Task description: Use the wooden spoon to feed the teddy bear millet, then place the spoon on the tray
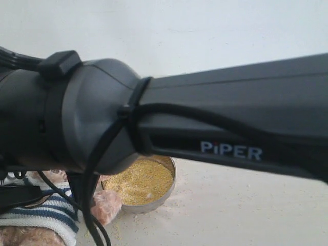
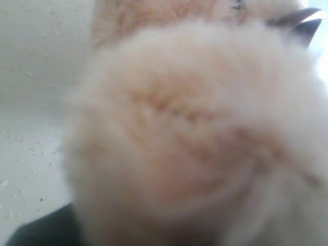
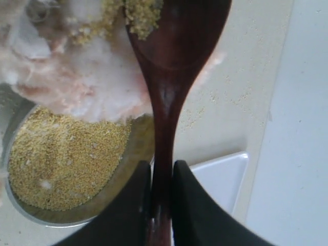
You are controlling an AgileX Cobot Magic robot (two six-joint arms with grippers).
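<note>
Spill risk: wooden spoon [image 3: 174, 51] could tip millet [image 3: 143, 18] onto teddy bear [image 1: 51, 215], 8 o'clock of bowl [image 1: 166, 192] | right gripper [image 3: 161, 171] pinched handle tight | left gripper: fur hid it, couldn't tell

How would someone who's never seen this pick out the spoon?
Find the round steel bowl heaped with yellow millet. At its edge, two black fingers pinch a slim handle that widens into the wooden spoon. It is the only dark reddish-brown thing there, glossy, with grains on its oval end.

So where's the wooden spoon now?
In the right wrist view, the right gripper pinches the wooden spoon, its bowl by the teddy bear, near the millet.
</note>
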